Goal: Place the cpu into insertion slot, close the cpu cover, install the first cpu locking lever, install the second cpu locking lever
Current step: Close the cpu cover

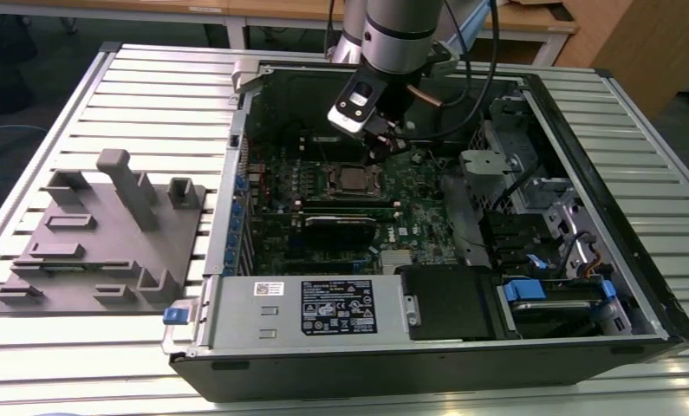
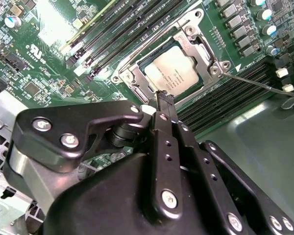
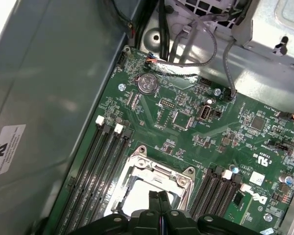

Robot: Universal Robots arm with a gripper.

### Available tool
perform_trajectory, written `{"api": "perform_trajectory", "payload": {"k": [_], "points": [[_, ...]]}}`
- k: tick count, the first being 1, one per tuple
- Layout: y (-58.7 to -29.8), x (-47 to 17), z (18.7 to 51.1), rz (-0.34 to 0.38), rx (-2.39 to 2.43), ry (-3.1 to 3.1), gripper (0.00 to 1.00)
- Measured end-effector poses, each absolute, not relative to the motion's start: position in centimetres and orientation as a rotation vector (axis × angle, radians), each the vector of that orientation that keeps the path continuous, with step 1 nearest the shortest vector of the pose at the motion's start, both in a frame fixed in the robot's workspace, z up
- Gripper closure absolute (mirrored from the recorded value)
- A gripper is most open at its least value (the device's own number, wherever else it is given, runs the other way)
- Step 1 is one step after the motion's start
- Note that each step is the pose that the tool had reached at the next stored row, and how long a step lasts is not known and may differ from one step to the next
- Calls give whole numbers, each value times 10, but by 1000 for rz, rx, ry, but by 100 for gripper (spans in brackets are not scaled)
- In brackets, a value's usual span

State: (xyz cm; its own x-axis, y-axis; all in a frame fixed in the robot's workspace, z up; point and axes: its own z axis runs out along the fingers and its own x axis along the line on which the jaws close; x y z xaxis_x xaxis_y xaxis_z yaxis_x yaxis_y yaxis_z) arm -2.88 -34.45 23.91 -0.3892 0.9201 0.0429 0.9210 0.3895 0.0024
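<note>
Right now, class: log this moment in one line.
cpu: seated | cpu cover: down over it | one locking lever: sticking out | hand: shut, tip at cover's edge

2 wrist views above insertion slot (image 2: 129, 74)

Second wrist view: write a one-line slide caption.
Closed claw poised at the edge of the cpu cover, which frames the seated cpu.

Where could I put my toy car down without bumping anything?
The bare slatted table beyond the grey fixture is free. So is the strip along the exterior view's right of the computer case. Inside the case it is crowded: motherboard, cables, and the end effector close over the cpu.
</note>
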Motion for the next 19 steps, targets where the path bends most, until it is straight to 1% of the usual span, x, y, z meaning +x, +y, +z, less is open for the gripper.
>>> {"api": "perform_trajectory", "payload": {"k": [19], "points": [[-345, -29, 239, -28, -1637, -2645, 89]]}}
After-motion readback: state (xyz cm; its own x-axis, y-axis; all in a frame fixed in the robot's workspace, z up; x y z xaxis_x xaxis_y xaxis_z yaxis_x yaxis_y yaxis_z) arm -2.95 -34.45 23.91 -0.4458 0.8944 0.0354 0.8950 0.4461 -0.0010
